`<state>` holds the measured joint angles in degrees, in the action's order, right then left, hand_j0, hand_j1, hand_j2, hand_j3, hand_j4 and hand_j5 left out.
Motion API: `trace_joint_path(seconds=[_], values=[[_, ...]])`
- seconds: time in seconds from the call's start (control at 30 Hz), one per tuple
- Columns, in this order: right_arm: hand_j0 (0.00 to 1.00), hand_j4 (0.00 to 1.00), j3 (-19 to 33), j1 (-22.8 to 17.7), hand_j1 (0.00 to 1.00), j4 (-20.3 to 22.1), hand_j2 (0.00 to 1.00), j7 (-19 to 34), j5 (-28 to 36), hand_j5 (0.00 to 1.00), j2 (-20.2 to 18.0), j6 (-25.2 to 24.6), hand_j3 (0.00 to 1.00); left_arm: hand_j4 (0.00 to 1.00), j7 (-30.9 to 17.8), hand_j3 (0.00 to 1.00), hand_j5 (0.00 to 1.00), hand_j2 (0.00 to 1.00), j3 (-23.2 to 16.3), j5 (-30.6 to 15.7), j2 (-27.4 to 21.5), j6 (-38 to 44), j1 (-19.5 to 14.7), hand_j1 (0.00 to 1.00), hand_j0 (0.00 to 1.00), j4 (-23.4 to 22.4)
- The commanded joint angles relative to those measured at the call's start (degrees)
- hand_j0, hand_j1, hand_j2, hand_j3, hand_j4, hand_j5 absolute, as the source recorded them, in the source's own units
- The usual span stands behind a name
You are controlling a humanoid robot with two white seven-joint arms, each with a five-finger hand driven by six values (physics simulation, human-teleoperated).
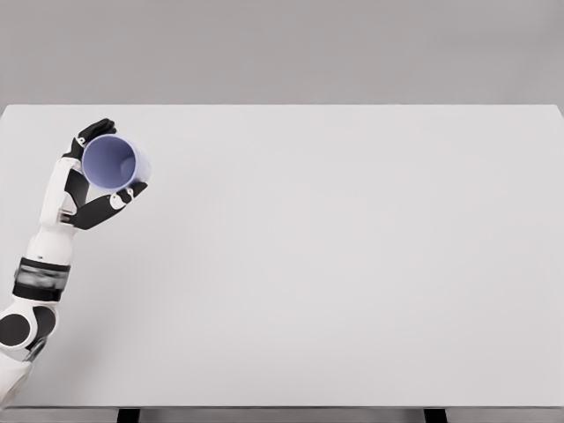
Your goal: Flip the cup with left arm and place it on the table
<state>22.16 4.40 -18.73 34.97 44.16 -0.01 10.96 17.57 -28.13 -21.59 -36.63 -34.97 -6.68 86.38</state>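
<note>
Head view: my left hand (95,176) is clamped around the cup (115,164) near the table's (352,264) far left edge, mouth tilted toward the camera. Judgement: finish the wrist rotation until the rim is level, lower until the base touches, then release. My right arm is not visible.

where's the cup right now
In the head view the purple cup sits at the far left of the white table, gripped in the left hand, its open mouth facing the camera.
</note>
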Motion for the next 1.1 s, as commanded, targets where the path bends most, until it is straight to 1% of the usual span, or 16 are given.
trace_joint_path(seconds=[0.0,0.17,0.3,0.33,0.63,0.67,0.77,0.83,1.0,1.07], values=[[1.00,1.00,-0.01,0.09,1.00,0.01,1.00,0.03,-0.04,1.00,0.01,0.03,1.00,0.88,0.00,0.88,0.88,0.88,0.00,0.06,-0.19,-0.03,0.00,0.88,0.88,0.10],[1.00,1.00,-0.01,0.00,1.00,0.01,1.00,0.03,-0.04,1.00,0.01,0.03,1.00,0.89,0.00,0.89,0.89,0.89,0.00,0.06,-0.37,-0.03,0.09,0.89,0.89,0.19],[1.00,1.00,-0.01,0.00,1.00,0.01,1.00,0.03,-0.04,1.00,0.01,0.03,1.00,0.93,0.00,0.93,0.93,0.93,0.00,0.06,-0.37,-0.03,0.09,0.93,0.93,0.28],[1.00,1.00,-0.01,0.00,1.00,0.01,1.00,0.03,-0.04,1.00,0.01,0.03,1.00,0.97,0.00,0.97,0.97,0.97,0.00,0.06,-0.37,-0.03,0.09,0.97,0.97,0.28],[1.00,1.00,-0.01,0.00,1.00,0.01,1.00,0.03,-0.04,1.00,0.01,0.03,1.00,0.97,0.18,0.97,0.97,0.97,0.18,-0.03,-0.55,-0.03,0.00,0.97,0.97,0.28],[1.00,1.00,-0.01,0.00,1.00,0.01,1.00,0.03,-0.04,1.00,0.01,0.03,1.00,0.97,0.09,0.97,0.97,0.97,0.70,-0.03,-0.63,-0.03,0.09,0.97,0.97,0.28],[1.00,1.00,-0.01,0.09,1.00,-0.07,1.00,0.03,-0.04,1.00,0.01,0.03,1.00,0.97,0.70,0.97,0.97,0.97,1.23,-0.20,-0.81,-0.03,0.18,0.97,0.97,2.03],[1.00,1.00,-0.01,0.00,1.00,0.01,1.00,0.03,-0.04,1.00,0.01,0.03,1.00,0.97,2.03,0.97,0.97,0.97,1.23,-0.55,-2.74,-0.03,0.26,0.97,0.97,3.88],[1.00,1.00,-0.01,0.00,1.00,0.01,1.00,0.03,-0.04,1.00,0.01,0.03,1.00,1.00,1.94,1.00,1.00,1.00,1.14,-0.99,-5.38,-0.03,0.26,1.00,1.00,6.69],[1.00,1.00,-0.01,0.00,1.00,0.01,1.00,0.03,-0.04,1.00,0.01,0.03,1.00,1.00,1.41,1.00,1.00,1.00,0.53,-0.47,-9.07,-0.03,0.09,1.00,1.00,7.83]])
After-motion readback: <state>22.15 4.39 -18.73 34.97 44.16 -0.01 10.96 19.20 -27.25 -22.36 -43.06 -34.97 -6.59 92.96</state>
